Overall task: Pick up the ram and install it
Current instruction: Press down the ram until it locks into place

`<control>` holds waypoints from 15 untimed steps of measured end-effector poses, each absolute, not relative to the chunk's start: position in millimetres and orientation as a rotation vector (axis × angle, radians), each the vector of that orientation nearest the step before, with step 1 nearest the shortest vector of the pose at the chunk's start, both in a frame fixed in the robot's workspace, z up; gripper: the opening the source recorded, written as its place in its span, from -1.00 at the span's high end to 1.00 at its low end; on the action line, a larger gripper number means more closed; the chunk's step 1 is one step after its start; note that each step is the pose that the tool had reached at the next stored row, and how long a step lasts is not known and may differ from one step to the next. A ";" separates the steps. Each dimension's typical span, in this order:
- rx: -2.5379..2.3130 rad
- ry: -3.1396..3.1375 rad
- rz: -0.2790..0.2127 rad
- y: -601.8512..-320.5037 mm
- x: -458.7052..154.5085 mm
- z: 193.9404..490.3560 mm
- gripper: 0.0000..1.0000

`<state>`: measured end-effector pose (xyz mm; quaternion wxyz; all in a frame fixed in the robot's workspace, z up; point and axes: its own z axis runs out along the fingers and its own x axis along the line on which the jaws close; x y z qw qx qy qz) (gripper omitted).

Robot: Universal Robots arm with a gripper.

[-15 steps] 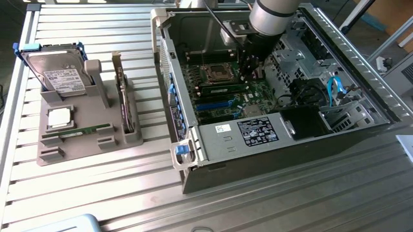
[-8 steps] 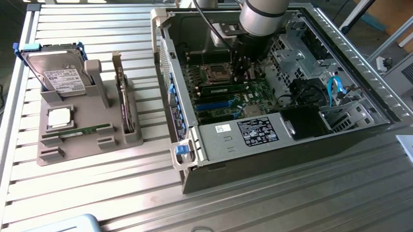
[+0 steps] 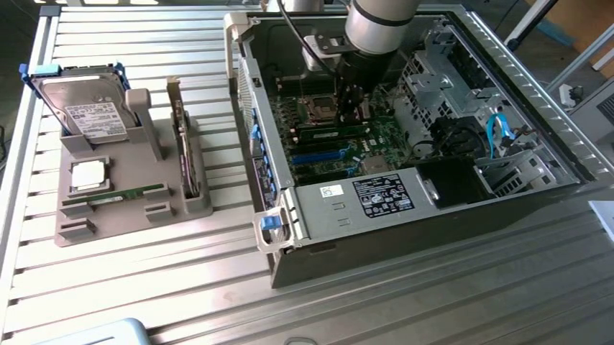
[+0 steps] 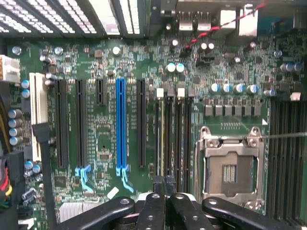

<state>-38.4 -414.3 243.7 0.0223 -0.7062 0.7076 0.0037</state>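
Observation:
A thin green ram (image 3: 334, 134) stands edge-up in one of the black memory slots (image 4: 180, 139) on the motherboard, inside the open computer case (image 3: 287, 251). In the wrist view this ram (image 4: 162, 134) shows as a pale narrow strip in its slot. My gripper (image 3: 350, 118) reaches down into the case right above that stick. Its fingers (image 4: 165, 181) are shut together with nothing between them, right over the stick's top edge. Whether they touch it I cannot tell. Another green ram stick (image 3: 129, 194) stands edge-up in the grey tray (image 3: 125, 215) outside the case.
The tray also carries a hard drive (image 3: 86, 108), a silver processor chip (image 3: 88, 175) and a taller upright card (image 3: 177, 122). The open processor socket (image 4: 230, 170) sits beside the memory slots, and a blue expansion slot (image 4: 120, 124) lies on their other side. Cables (image 3: 494, 133) and a drive cage crowd the exterior view's right.

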 end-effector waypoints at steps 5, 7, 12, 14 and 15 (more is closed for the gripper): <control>-2.187 2.192 0.012 -414.3 -39.1 242.8 0.80; -2.188 2.192 0.011 -414.3 -39.9 241.3 0.80; -2.188 2.192 0.011 -414.4 -41.3 238.6 0.80; -2.188 2.192 0.011 -414.4 -41.4 238.5 0.80; -2.187 2.192 0.012 -414.5 -41.9 238.2 0.80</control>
